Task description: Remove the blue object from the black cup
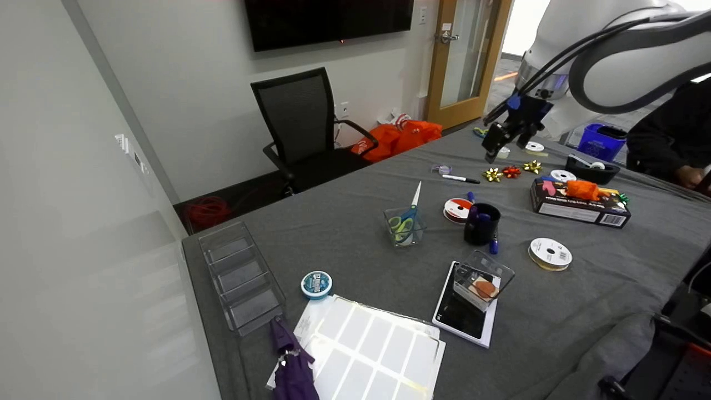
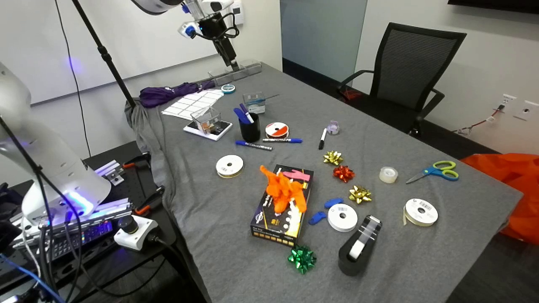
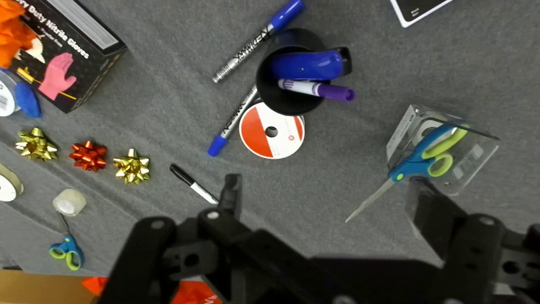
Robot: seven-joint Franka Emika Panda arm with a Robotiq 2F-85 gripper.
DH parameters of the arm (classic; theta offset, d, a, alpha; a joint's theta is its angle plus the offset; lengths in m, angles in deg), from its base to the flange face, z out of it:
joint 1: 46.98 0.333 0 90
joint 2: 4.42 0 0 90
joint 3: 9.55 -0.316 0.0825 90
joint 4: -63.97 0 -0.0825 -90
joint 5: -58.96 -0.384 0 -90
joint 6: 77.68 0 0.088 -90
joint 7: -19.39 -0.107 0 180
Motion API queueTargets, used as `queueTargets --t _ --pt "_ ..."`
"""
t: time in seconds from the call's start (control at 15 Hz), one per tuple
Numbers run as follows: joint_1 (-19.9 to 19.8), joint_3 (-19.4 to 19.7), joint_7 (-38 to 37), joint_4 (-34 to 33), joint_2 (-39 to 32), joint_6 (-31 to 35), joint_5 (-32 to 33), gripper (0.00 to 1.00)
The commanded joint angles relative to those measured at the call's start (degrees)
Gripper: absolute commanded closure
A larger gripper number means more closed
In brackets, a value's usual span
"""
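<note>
In the wrist view, the hand (image 3: 328,183) is spread wide with nothing held, presumably so that the blue object (image 3: 306,66) can be straddled. This is leaned in the black cup (image 3: 291,104), one end left protruding for gripping; a purple marker (image 3: 318,89) alongside might be snagged. In an exterior view, the cup is flanked by a ribbon spool (image 2: 277,131) and blue-capped markers (image 2: 254,145) on the bench (image 2: 408,256). In an exterior view, a clear box (image 1: 482,282) is set near it.
</note>
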Motion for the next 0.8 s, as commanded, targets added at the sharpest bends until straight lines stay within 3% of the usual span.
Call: queueTargets --t 0.0,0.33,0.73 --pt "-0.2 0.2 0.1 0.0 -0.2 -0.3 0.7 0.00" --pt "-0.3 0.5 0.1 0.1 -0.7 -0.4 1.5 0.00" --pt "0.4 1.0 -5.3 -0.8 -7.0 0.1 15.7 0.00"
